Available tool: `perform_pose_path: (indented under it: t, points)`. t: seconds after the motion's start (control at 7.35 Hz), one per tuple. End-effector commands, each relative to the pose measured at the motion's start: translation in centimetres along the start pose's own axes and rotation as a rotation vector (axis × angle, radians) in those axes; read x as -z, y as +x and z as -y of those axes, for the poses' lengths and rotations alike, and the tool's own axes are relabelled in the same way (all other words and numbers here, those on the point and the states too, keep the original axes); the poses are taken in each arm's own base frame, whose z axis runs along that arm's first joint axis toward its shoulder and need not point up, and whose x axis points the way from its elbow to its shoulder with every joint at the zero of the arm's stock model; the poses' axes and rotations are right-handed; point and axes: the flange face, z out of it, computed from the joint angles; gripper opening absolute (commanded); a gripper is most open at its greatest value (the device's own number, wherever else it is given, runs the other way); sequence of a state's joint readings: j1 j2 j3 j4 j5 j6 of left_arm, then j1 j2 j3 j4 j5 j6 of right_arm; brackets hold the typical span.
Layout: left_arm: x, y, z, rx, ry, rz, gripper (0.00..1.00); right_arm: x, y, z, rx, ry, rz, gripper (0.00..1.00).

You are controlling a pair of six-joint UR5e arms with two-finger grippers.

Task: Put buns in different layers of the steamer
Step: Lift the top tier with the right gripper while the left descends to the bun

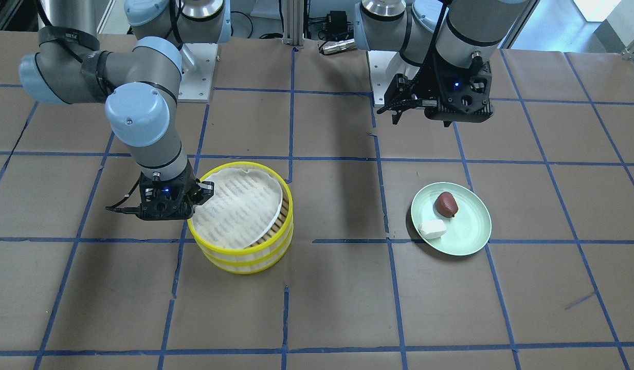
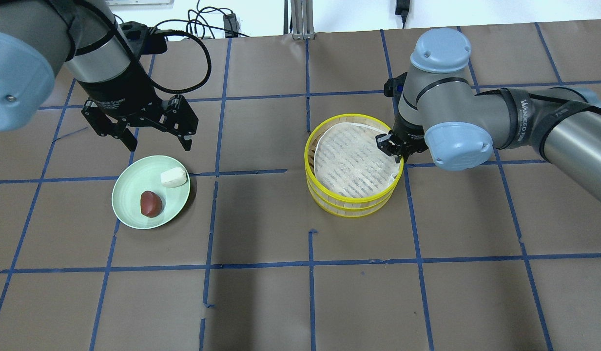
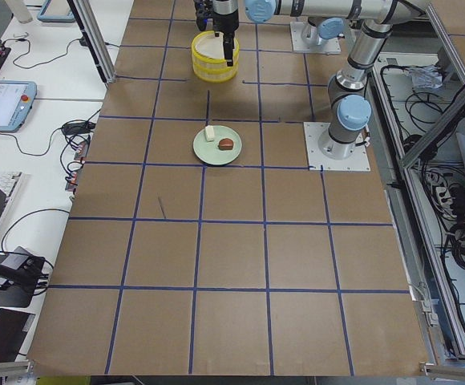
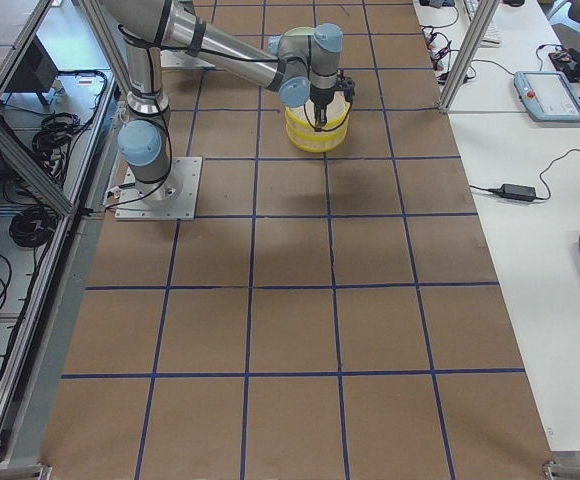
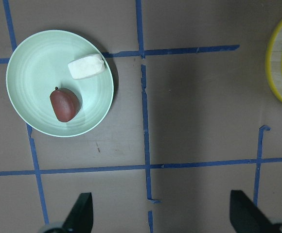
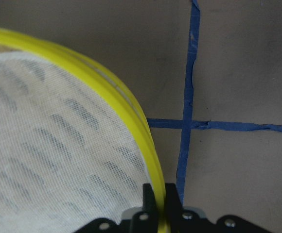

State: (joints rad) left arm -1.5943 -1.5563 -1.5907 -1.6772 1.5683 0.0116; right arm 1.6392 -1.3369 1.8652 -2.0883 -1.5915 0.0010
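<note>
Two steamer layers stand stacked on my R half of the bench, well in from every edge. The top layer [image 2: 307,158] sits on the lower layer [image 2: 351,208], both upright w/ openings facing up. The top layer holds its white mesh liner [image 2: 351,163].

The pale green plate [image 2: 127,204] lies on my L half, also well in from the edges. It carries two buns. The white bun [image 2: 173,177] is on the operators'-edge side, its long axis approx parallel to my edge. The red-brown bun [image 2: 150,203] is nearer my edge, just beside the white one, its long axis approx crosswise and a bit skewed.

My R gripper [image 2: 399,155] pinches the top layer's yellow rim on the side facing the bench's R end. The jaws are nearly closed, w/ one finger inside over the liner and one outside.

My L gripper [image 2: 160,145] hangs above the bench near the plate, jaws spread wide, holding nothing, touching nothing.
</note>
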Motion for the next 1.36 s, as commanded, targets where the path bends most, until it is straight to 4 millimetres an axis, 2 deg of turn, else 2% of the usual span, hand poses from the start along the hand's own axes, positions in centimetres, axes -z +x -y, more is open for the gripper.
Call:
perform_pose_path:
  t: [0.0,0.14,0.27,0.41,0.54,0.68,0.82,0.95,1.09,1.22]
  points:
    - [-0.1,0.1,0.0,0.011,-0.002,0.001,1.00,0.8,0.1,0.1,0.003,0.014,-0.002,0.04]
    - [-0.1,0.1,0.0,0.011,0.000,0.003,1.00,1.4,0.4,0.3,-0.002,0.023,-0.008,0.04]
    - [-0.1,0.1,0.0,0.000,0.000,0.006,1.00,3.6,0.5,0.8,-0.004,0.059,-0.007,0.05]
    - [-0.1,-0.5,-0.1,0.000,-0.002,0.008,1.00,6.8,1.4,1.0,-0.012,0.068,-0.009,0.05]
    - [-1.4,-2.2,0.9,-0.034,-0.031,0.031,1.00,10.2,3.4,1.1,-0.027,0.071,-0.006,0.06]
    - [-4.0,-6.7,3.6,-0.051,-0.070,0.075,1.00,13.2,6.1,0.9,-0.029,0.057,-0.007,0.07]
    - [-6.6,-10.9,4.8,-0.058,-0.126,0.055,0.97,16.0,8.6,-0.7,-0.018,0.022,-0.018,0.07]
    - [-9.9,-14.1,6.1,-0.097,-0.138,0.080,0.94,18.9,10.5,-2.5,-0.019,0.022,-0.026,0.08]
    - [-13.4,-15.5,8.1,-0.094,-0.104,0.095,0.95,20.8,11.5,-3.7,-0.040,0.045,-0.039,0.09]
    - [-17.9,-16.1,11.0,-0.095,-0.056,0.096,0.97,21.0,11.7,-4.1,-0.045,0.038,-0.041,0.09]
